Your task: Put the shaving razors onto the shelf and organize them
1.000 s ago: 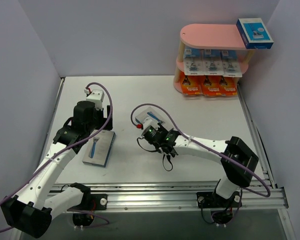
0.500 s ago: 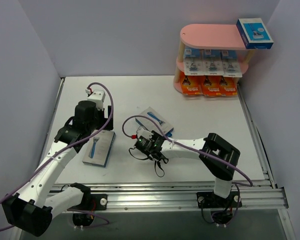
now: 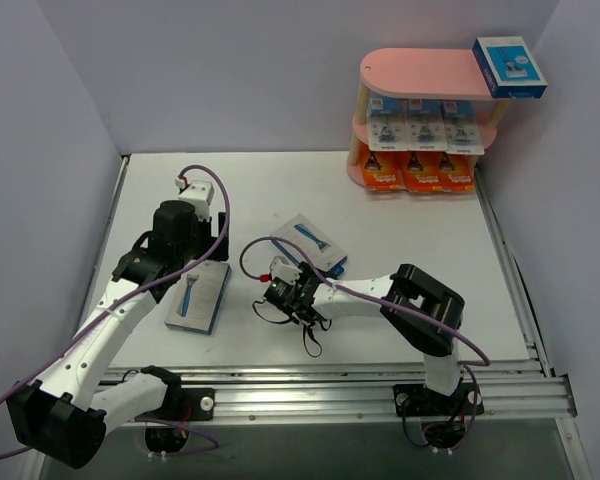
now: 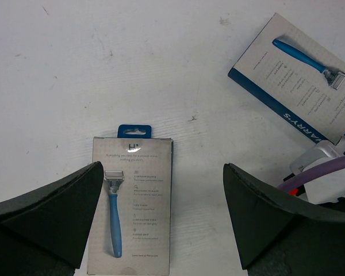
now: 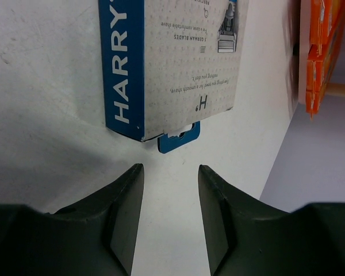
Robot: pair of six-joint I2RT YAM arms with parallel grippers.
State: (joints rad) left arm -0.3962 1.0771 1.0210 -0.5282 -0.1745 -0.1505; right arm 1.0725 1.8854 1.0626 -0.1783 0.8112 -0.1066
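The pink shelf [image 3: 420,62] stands at the far right. On its top board lies one blue-grey razor box [image 3: 510,65], with blister cards [image 3: 423,125] in the middle and orange boxes [image 3: 423,172] below. Two more grey razor boxes lie flat on the table. One [image 3: 198,298] [image 4: 130,201] is under my open left gripper [image 3: 193,262] [image 4: 163,167], well below the fingers. The other [image 3: 315,243] [image 5: 172,63] lies just ahead of my right gripper [image 3: 302,276] [image 5: 170,169], which is open and empty, short of the box's blue hang tab [image 5: 179,142].
Purple walls close the table on the left, back and right. An aluminium rail [image 3: 360,385] runs along the near edge. A black strap [image 3: 315,340] dangles from the right wrist. Orange boxes [image 5: 322,40] show at the right wrist view's top right.
My right gripper has drawn back to the near left from over the second box, which now lies uncovered on the table. Its jaws closed a little, then widened. The left arm barely shifted.
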